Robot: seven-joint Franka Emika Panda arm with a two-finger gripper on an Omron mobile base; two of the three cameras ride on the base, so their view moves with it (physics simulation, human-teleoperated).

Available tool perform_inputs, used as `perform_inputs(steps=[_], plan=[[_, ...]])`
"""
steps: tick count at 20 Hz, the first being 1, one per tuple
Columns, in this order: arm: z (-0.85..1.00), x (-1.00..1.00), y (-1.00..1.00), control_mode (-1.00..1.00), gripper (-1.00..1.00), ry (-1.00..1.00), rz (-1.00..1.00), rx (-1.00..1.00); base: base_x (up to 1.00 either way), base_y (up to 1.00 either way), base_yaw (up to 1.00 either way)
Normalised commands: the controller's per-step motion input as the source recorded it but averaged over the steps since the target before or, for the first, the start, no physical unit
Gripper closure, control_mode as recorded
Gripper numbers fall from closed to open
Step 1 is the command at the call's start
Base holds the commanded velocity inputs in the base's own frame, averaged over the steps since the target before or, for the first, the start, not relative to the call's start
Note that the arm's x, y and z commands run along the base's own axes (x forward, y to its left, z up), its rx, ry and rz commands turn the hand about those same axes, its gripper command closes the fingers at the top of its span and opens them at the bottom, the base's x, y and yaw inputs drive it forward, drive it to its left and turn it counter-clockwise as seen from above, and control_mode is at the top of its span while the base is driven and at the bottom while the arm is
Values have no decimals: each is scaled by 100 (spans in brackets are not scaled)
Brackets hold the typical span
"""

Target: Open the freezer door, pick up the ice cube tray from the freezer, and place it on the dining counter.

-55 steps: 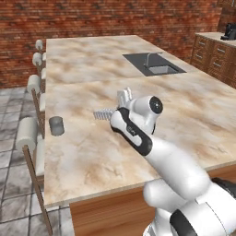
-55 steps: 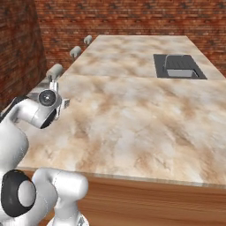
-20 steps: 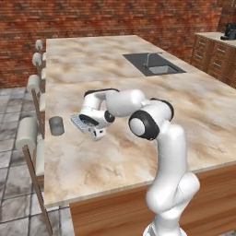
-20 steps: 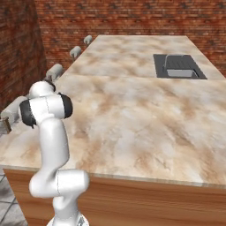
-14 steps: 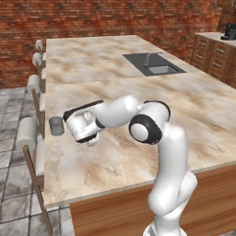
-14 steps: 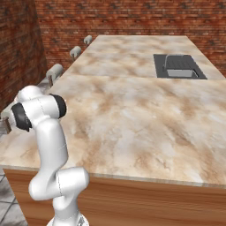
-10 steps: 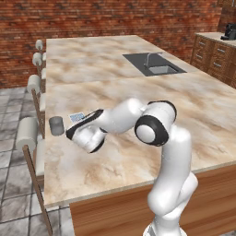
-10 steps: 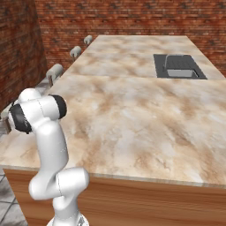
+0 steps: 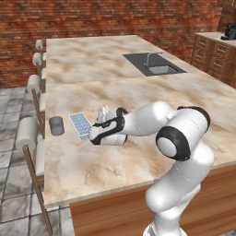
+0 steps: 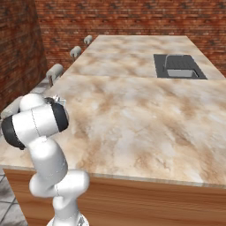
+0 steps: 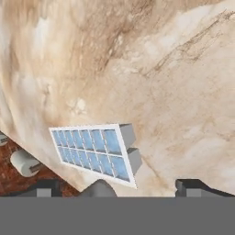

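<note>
One ice cube tray (image 9: 81,124) is lying flat on the counter (image 9: 138,92), between one grey cup (image 9: 56,125) and one gripper (image 9: 103,114), which is hovering released, grasping nothing.

No readable text, labels, brands, numbers or signs on anything in view.

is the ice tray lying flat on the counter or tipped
Flat. The tray lies cells-up on the counter, beside a grey cup; the claw is open, off it.
</note>
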Motion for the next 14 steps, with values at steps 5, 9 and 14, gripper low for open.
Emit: perform_inputs(steps=[5,9,14], plan=[[100,-11,-12,-100,-100,21,-12,7,0,0,0],[100,-58,-22,-100,-100,28,-16,8,0,0,0],[100,-100,-44,-100,-100,29,-25,14,0,0,0]])
